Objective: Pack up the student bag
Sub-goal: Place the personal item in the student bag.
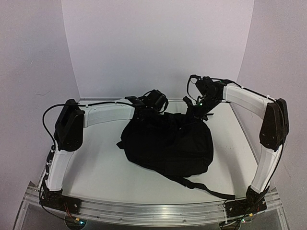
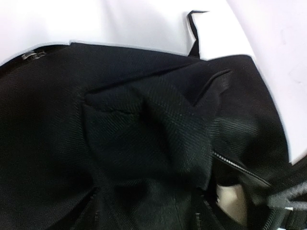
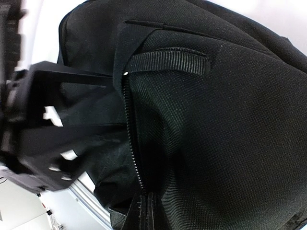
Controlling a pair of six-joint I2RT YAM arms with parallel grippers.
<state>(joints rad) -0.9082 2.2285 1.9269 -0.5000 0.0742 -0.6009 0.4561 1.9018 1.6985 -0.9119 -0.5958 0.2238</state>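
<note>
One rounded, coarse-woven black student bag (image 1: 168, 143).

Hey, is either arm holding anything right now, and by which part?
The right gripper is shut on the black backpack, seemingly pinching the fabric edge beside its zipper. Whether the left gripper holds anything cannot be told.

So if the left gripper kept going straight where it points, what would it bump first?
Most likely the student bag: black fabric fills the view ahead of the left gripper, though depth is unclear.
</note>
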